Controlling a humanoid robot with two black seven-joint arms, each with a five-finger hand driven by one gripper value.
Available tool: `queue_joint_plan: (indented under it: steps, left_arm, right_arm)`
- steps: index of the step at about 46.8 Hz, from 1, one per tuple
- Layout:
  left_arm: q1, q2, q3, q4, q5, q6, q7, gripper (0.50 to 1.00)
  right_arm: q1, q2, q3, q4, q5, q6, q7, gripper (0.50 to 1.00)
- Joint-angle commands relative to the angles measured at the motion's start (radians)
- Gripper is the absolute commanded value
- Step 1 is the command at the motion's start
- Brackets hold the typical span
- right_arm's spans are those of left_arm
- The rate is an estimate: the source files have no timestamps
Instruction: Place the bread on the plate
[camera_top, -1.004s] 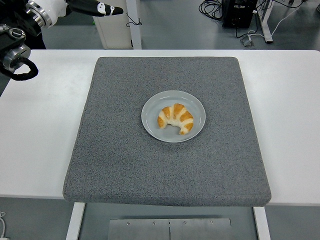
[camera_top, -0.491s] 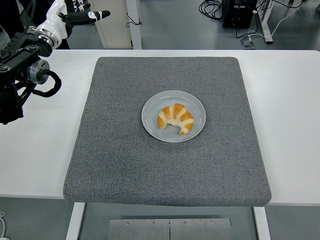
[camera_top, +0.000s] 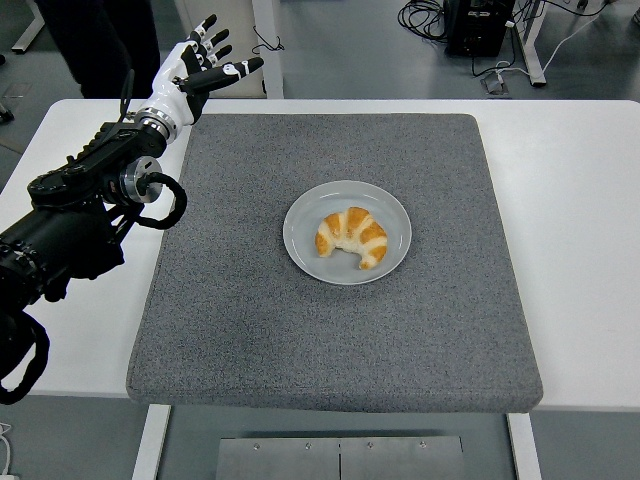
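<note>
A golden croissant (camera_top: 351, 238) lies in the middle of a round grey plate (camera_top: 300, 216), which sits at the centre of a grey mat (camera_top: 330, 340). My left hand (camera_top: 205, 70) hovers over the table's far left corner, well away from the plate, with its fingers spread and nothing in them. Its black arm (camera_top: 85, 215) reaches in from the left edge along the mat's left side. The right arm does not show.
White table (camera_top: 580, 220) surrounds the mat on all sides but the near one. Beyond the far edge are a white cabinet post, cables on the floor and a person's dark trousers (camera_top: 100, 45) at the top left.
My left arm has swung further into view, moving right and toward the mat's far left corner. The hand now shows fully, fingers spread. The croissant and plate have not moved.
</note>
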Motion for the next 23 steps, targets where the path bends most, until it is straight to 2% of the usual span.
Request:
queue_joint_plan:
  steps: [1, 14, 23]
  left_arm:
    - [0.005, -0.026, -0.025, 0.012, 0.000, 0.000, 0.000, 0.972]
    - [0.015, -0.038, -0.053, 0.015, -0.001, 0.002, 0.000, 0.972]
    - [0.031, -0.020, -0.158, 0.015, -0.013, 0.000, 0.006, 0.972]
  right_arm:
    - [0.000, 0.000, 0.000, -0.006, -0.001, -0.001, 0.000, 1.000]
    - [0.000, 0.000, 0.000, -0.004, -0.001, 0.000, 0.000, 1.000]
    - [0.002, 0.000, 0.001, 0.000, -0.001, 0.000, 0.000, 1.000]
